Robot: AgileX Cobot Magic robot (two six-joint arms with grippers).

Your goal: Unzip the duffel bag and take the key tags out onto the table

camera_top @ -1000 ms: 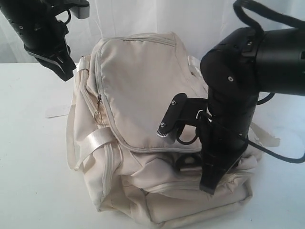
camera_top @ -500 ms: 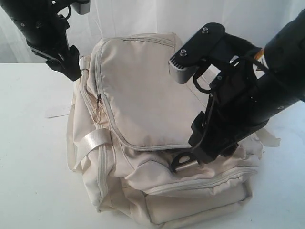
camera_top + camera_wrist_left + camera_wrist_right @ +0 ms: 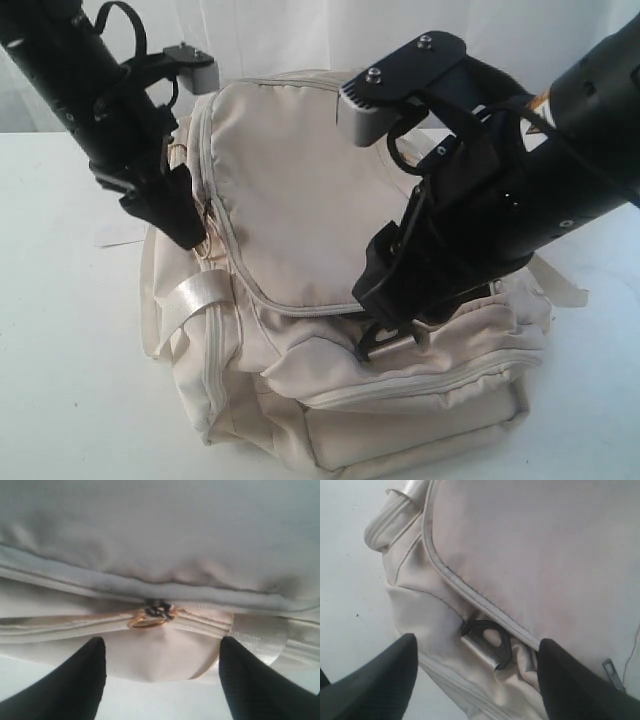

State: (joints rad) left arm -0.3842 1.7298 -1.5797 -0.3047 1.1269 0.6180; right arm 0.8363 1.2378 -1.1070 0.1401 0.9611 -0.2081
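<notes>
Left gripper (image 3: 161,645) spread astride duffel bag (image 3: 300,200) zipper (image 3: 200,625), running finger to finger.

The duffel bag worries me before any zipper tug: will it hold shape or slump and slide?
Probably floppy: the duffel bag creases and sags at its lower pockets. It may slide on the smooth table when its zipper pull is tugged. Its satin strap looks slippery.

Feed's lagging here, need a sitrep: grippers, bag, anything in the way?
Left gripper open, lined up on the zipper pull, not gripping. Right gripper open over the black buckle. Bag partly unzipped, key tags not in sight. Nothing blocking.
</notes>
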